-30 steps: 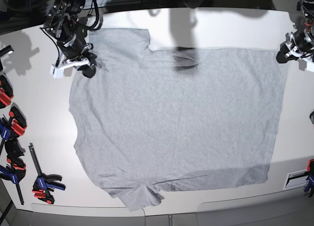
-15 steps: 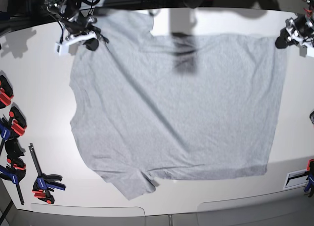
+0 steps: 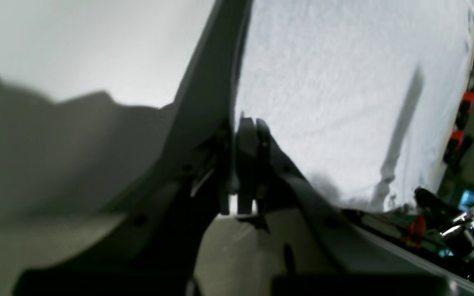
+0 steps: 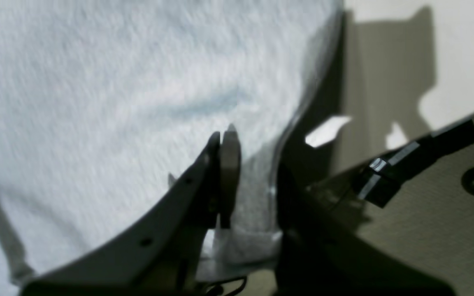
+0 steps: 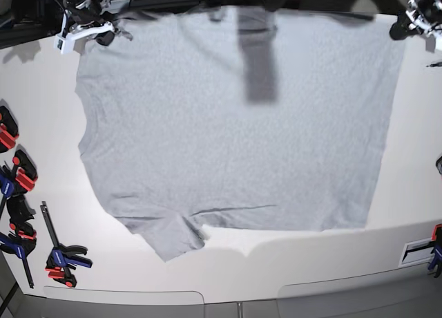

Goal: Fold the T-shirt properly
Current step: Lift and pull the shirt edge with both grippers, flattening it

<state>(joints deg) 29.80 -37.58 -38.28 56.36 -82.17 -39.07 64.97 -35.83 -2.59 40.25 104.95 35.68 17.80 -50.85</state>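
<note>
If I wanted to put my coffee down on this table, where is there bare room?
The white table is bare along the near edge below the T-shirt's hem, and in the strip between the shirt and the clamps. The far edge is crowded: the left pincer and the right pincer grip the shirt there.

White matte table (image 5: 414, 159), rounded front edge. Along its left edge: a row of red-and-black spring clamps (image 5: 15, 173), some with blue handles. Near the front-left corner: a black bar clamp with red-and-blue grips (image 5: 59, 252), lying flat, bar pointing toward the back. At the front-right corner: a small white label with black bars (image 5: 416, 249), plus another red-and-blue clamp (image 5: 436, 252) cut off by the frame edge.
</note>
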